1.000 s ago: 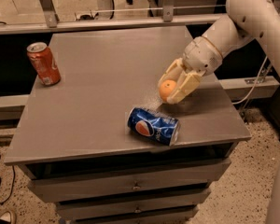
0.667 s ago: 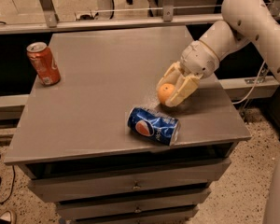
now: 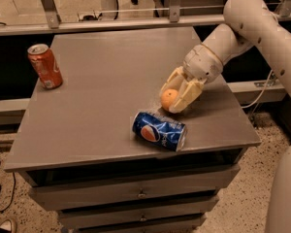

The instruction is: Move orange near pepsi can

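So, up front under the worktop (image 3: 102, 96) there's a stack of drawers (image 3: 136, 194). On the worktop, close to the front edge and a bit right of the middle, the pepsi can (image 3: 159, 130) is lying on its side, silver end facing the front right corner. Just behind it is the orange (image 3: 169, 99), near the can but not touching it. The tool (image 3: 170, 101) is opening its two pale fingers (image 3: 186, 93) around the orange, letting it go, down low over the surface. Can't tell if the fruit is actually resting on the worktop. The arm (image 3: 242, 28) comes in from the right edge. Way off near the back left corner, an orange-red soda can (image 3: 45, 66) stands upright.
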`<control>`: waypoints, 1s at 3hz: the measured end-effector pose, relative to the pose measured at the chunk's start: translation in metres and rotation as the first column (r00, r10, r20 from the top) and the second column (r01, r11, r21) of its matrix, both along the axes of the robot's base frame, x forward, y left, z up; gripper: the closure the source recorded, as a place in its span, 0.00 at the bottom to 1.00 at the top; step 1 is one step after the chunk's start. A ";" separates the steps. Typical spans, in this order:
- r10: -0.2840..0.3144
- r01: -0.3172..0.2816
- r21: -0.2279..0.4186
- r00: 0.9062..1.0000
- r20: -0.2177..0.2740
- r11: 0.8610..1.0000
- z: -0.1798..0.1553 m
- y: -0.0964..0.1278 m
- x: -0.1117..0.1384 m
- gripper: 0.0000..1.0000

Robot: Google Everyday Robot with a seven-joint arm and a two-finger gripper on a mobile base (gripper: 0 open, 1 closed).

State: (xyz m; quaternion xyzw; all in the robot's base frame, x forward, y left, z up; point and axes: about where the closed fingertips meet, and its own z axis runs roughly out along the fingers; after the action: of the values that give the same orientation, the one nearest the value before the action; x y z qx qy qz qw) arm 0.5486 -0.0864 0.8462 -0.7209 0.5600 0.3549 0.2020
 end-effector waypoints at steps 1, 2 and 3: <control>0.010 -0.010 -0.002 1.000 0.001 1.000 0.000 0.003 0.000 0.13; 0.018 -0.018 -0.006 1.000 0.003 1.000 0.000 0.004 -0.001 0.00; 0.023 -0.023 -0.012 1.000 0.004 1.000 -0.001 0.005 -0.001 0.00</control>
State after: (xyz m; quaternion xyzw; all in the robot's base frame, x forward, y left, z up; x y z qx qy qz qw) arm 0.5475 -0.0819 0.8451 -0.7293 0.5533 0.3524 0.1945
